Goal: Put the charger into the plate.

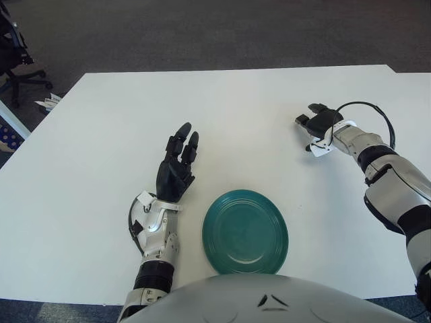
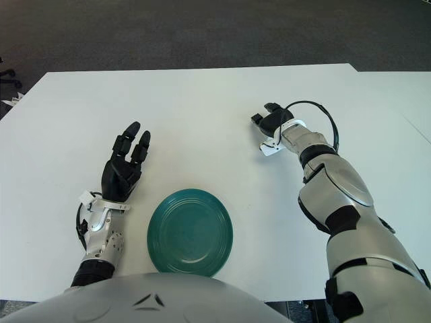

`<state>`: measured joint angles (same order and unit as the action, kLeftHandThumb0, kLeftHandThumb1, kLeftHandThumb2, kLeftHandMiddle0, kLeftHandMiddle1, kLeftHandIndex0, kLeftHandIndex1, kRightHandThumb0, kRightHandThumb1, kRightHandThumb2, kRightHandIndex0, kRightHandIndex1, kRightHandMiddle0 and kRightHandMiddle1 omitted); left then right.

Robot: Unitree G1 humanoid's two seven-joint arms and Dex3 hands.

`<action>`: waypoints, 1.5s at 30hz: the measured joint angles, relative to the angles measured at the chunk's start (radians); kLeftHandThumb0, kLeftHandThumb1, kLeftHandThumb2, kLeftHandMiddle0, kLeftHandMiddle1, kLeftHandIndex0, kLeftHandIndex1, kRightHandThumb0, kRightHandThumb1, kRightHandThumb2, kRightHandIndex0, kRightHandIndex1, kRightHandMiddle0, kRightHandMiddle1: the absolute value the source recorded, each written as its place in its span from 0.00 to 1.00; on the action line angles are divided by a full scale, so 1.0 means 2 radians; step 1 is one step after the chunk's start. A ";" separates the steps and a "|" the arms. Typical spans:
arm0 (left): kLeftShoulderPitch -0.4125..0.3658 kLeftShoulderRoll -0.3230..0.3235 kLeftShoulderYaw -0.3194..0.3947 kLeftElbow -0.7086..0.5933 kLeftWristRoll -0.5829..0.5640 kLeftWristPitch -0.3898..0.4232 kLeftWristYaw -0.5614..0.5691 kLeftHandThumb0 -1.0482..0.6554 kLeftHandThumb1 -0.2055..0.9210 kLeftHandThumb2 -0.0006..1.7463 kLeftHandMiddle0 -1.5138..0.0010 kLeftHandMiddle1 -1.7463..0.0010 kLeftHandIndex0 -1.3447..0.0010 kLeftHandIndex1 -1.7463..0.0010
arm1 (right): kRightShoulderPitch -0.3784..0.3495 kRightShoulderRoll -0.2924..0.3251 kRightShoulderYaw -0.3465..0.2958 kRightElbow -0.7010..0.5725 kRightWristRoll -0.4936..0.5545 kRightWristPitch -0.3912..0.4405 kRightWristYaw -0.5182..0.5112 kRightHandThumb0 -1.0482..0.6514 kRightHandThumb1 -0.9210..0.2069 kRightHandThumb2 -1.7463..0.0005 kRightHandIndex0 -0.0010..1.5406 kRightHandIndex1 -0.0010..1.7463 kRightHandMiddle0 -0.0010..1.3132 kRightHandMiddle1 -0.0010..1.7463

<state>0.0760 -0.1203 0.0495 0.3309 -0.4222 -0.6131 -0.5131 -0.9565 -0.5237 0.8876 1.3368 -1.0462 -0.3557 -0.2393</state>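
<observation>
On the worktop, right side: the right robot hand (image 1: 315, 123) is stretched far forward over the white worktop (image 1: 101, 134), well away from the robot's body.
Right robot hand, state: its dark fingers (image 2: 267, 118) are spread open; it holds nothing.
Charger: the small white piece (image 1: 318, 148) at the right robot hand's lower edge is a bracket on the wrist, like the one on the left wrist; no charger is seen.
Cable: a thin black cable (image 1: 377, 113) loops in an arc behind the right wrist, from the hand round to the forearm.
Plate: a round green plate (image 1: 245, 231) lies flat near the front edge of the worktop, just ahead of the robot's chest, with nothing in it. It is well apart from the right robot hand.
Left robot hand: it (image 1: 178, 163) shows just beside the plate, on the plate's left, with its black fingers (image 2: 128, 145) extended, spread slightly and pointing forward; it holds nothing.
Surroundings: dark carpet (image 1: 215, 30) lies beyond the far edge of the worktop, and part of an office chair (image 1: 12, 47) shows at the far left.
</observation>
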 measured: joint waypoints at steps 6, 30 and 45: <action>0.000 0.000 0.001 0.000 -0.002 0.000 -0.005 0.01 1.00 0.66 0.86 1.00 1.00 0.67 | 0.000 -0.001 0.000 0.000 0.000 0.000 -0.002 0.02 0.00 0.57 0.17 0.00 0.00 0.20; -0.022 -0.001 0.021 0.023 -0.003 0.000 -0.031 0.05 1.00 0.68 0.92 1.00 1.00 0.77 | -0.002 -0.001 -0.035 0.000 0.022 -0.005 0.014 0.02 0.00 0.54 0.13 0.00 0.00 0.26; -0.025 -0.001 0.025 0.026 0.000 0.000 -0.031 0.04 1.00 0.68 0.92 1.00 1.00 0.77 | -0.005 -0.006 -0.042 0.000 0.023 -0.002 0.027 0.01 0.00 0.54 0.14 0.01 0.00 0.27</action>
<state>0.0255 -0.1224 0.0986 0.3835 -0.4224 -0.6131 -0.5742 -0.9659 -0.5352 0.8041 1.3375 -1.0004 -0.3587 -0.1843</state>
